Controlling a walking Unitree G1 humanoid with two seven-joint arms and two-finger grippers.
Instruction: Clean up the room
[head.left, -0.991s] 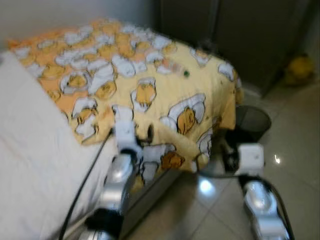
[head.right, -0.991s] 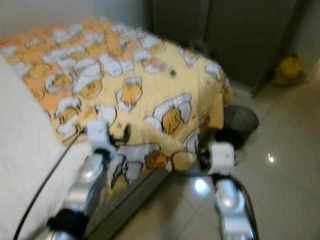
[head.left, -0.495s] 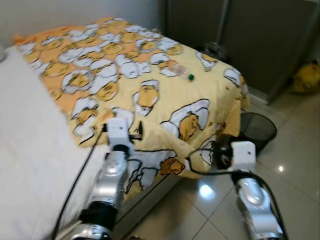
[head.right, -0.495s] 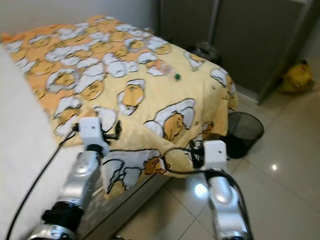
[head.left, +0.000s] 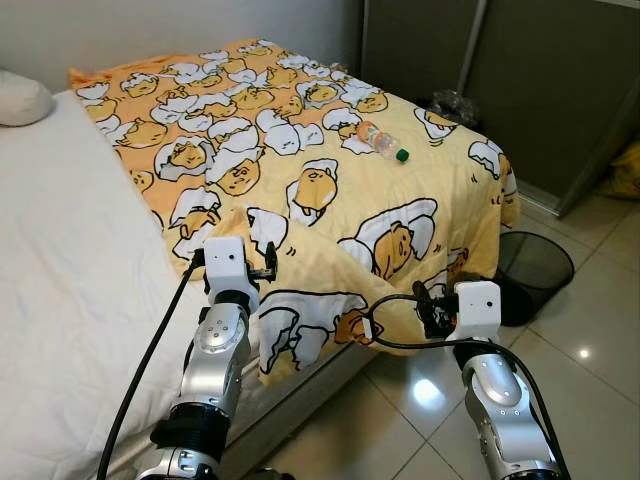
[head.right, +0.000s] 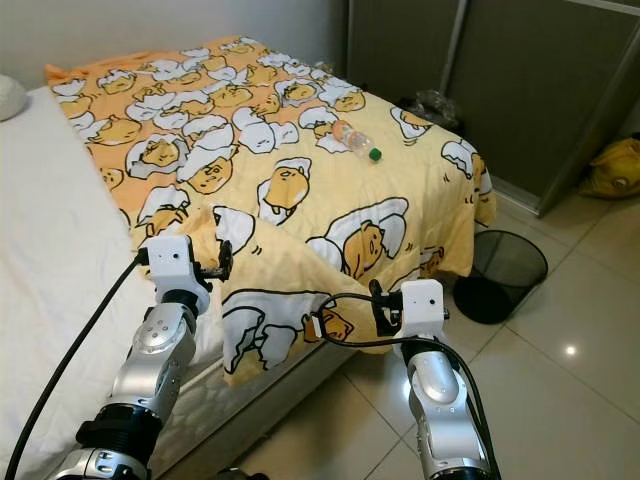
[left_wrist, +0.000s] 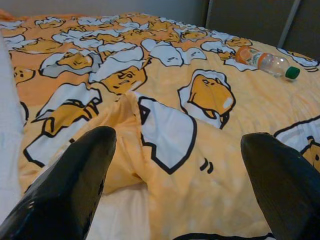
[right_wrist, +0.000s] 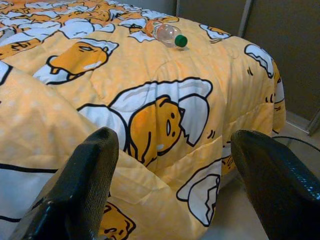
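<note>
A clear plastic bottle (head.left: 382, 141) with an orange label and green cap lies on its side on the yellow cartoon-print duvet (head.left: 300, 150), near the bed's far right side. The wrist views show the bottle (left_wrist: 267, 62) (right_wrist: 167, 34) well beyond the fingers. My left gripper (head.left: 268, 261) hovers open over the duvet's folded front edge, nothing between its fingers (left_wrist: 80, 170). My right gripper (head.left: 424, 306) is open at the bed's front corner, above the floor, fingers (right_wrist: 82, 175) wide apart and empty.
A black mesh wastebasket (head.left: 535, 272) stands on the tiled floor by the bed's right corner. Dark sliding wardrobe doors (head.left: 560, 70) run behind it, with a yellow bag (head.right: 612, 165) at their foot. White sheet (head.left: 70, 260) and a pillow (head.left: 22, 98) lie left.
The head camera has shifted and sharpened, bringing more of the bed and the pillow into view. Both arms stay raised before the bed's front edge, fingers open as before.
</note>
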